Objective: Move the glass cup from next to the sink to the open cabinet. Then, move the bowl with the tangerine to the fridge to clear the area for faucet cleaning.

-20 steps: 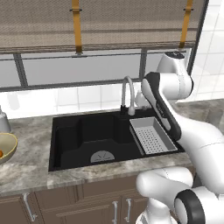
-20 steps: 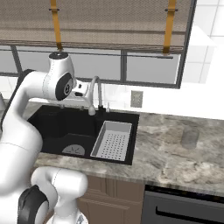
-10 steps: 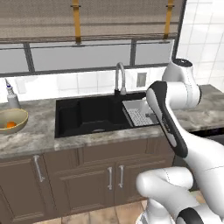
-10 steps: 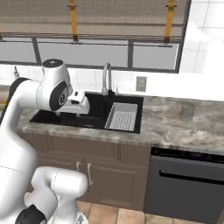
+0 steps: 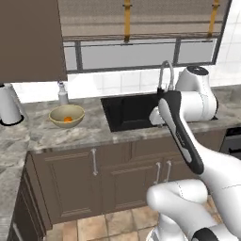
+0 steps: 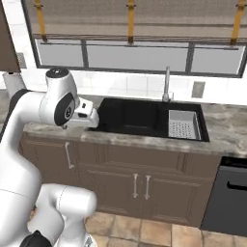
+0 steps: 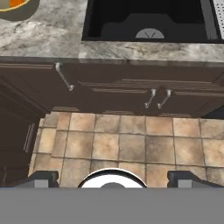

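The tan bowl (image 5: 67, 116) holding the orange tangerine (image 5: 68, 119) rests on the grey stone counter (image 5: 70, 134) to the left of the sink. Its rim (image 7: 13, 8) peeks into the hand view's top left corner. My gripper (image 7: 113, 178) is open and empty, its fingertips (image 7: 43, 177) spread wide. It hangs in front of the counter edge, looking down at the tiled floor and the cabinet doors. The hand (image 5: 156, 116) sits to the right of the bowl, well apart from it, and appears again in the right base view (image 6: 83, 118).
The black sink (image 6: 140, 116) with its faucet (image 6: 167, 84) and a grey drain rack (image 6: 184, 124) lies right of the hand. A soap bottle (image 5: 62, 93) and a white cylinder (image 5: 8, 104) stand behind and left of the bowl. A dark wall cabinet (image 5: 30, 37) hangs above. The dishwasher (image 6: 226, 198) is at lower right.
The whole scene has shifted: the base has backed away from the counter and moved left. The bowl is now further into the left base view, and the floor shows.
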